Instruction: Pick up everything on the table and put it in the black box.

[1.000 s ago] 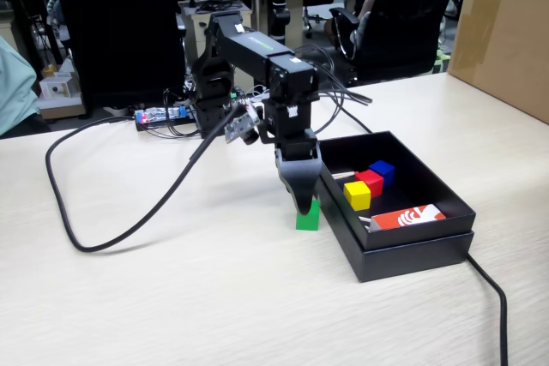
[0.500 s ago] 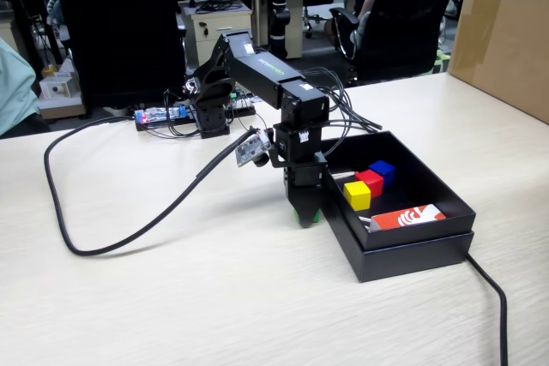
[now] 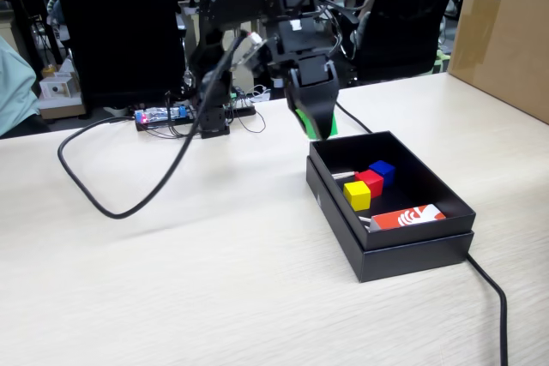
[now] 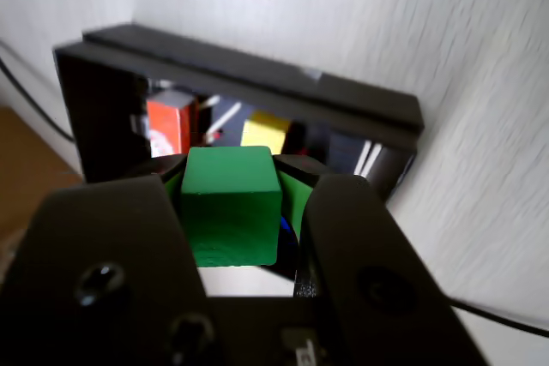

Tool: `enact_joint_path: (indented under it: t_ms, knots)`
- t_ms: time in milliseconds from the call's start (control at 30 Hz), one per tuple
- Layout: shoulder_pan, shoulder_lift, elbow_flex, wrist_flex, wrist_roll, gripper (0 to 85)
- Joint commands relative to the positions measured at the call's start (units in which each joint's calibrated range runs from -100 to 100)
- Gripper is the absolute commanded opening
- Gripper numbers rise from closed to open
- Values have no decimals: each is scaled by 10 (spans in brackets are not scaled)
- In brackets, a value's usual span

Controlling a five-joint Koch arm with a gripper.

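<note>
The table (image 3: 171,289) is pale wood-grain laminate; on it sit the black box (image 3: 403,255), a looping black cable (image 3: 111,207), and a brown carton (image 3: 506,32).

In the fixed view the box (image 3: 390,229) sits on the table (image 3: 214,280). Inside it lie three cubes (image 3: 357,195) together near the far left wall, with a card (image 3: 408,217) against the near wall. A fourth cube (image 4: 230,203) hangs above the box's far left corner, between the gripper (image 3: 315,117) jaws.

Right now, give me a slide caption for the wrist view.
Hand shut on the green cube, above the black box with the yellow cube inside.
</note>
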Motion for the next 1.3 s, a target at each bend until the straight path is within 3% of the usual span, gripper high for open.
enact_joint_path:
  t_ms: [0, 200, 400, 467, 600, 633, 700, 900, 1067, 1267]
  knots:
    - [19, 34, 61, 1, 6, 140]
    - [41, 225, 133, 2, 12, 141]
    - [43, 295, 173, 2, 15, 158]
    - [43, 317, 183, 2, 14, 266]
    - [43, 321, 180, 2, 14, 278]
    - [43, 314, 175, 1, 14, 346]
    - [41, 272, 155, 1, 14, 435]
    - [21, 32, 83, 2, 12, 489]
    - [-12, -190, -22, 2, -3, 485]
    - [-65, -483, -299, 85, -41, 483]
